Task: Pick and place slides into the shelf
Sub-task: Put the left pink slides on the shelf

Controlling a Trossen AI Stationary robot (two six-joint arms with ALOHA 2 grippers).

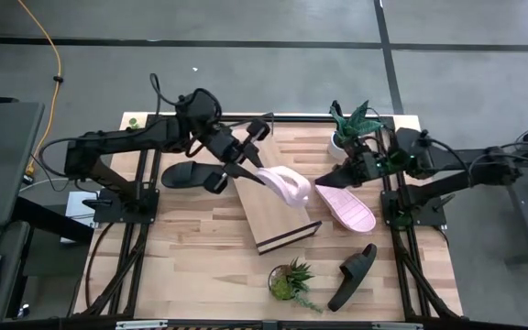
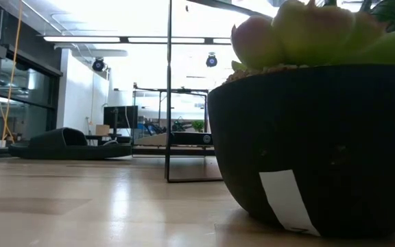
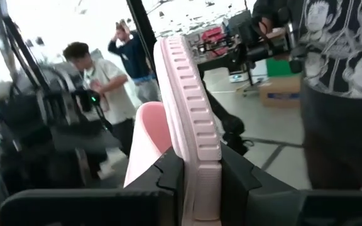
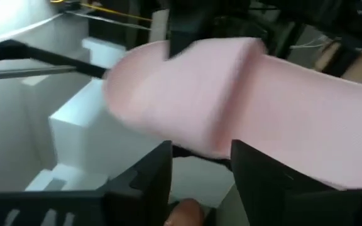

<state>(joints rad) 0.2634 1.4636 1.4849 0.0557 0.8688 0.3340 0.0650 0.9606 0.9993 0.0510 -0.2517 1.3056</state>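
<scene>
On the butcher-block table [image 1: 200,247] the slanted shelf [image 1: 273,225] sits near the middle, and as far as I can see no slide rests flat on it yet. The left arm reaches in from the far left corner, and its left gripper [image 1: 250,172] hangs over the shelf's upper edge, pinched tight on the sole edge of a pink slide [image 1: 285,186], which it holds up on its side over the board. In the left wrist view that ridged pink sole [image 3: 190,125] stands squeezed between the two dark fingers [image 3: 168,172]. The right arm comes in from the right, and the right gripper [image 1: 337,176] is at the heel end of the second pink slide [image 1: 346,206], which lies sole-up on the table just beside the shelf's right edge. Its jaws stand apart with nothing between them. One black slide [image 1: 189,174] lies to the left of the shelf under the left arm, and the other black slide [image 1: 353,275] lies near the front right, beside a small potted plant [image 1: 291,280]. I'd judge the job barely begun: one pink slide is about to go down, and three are left on the table.
</scene>
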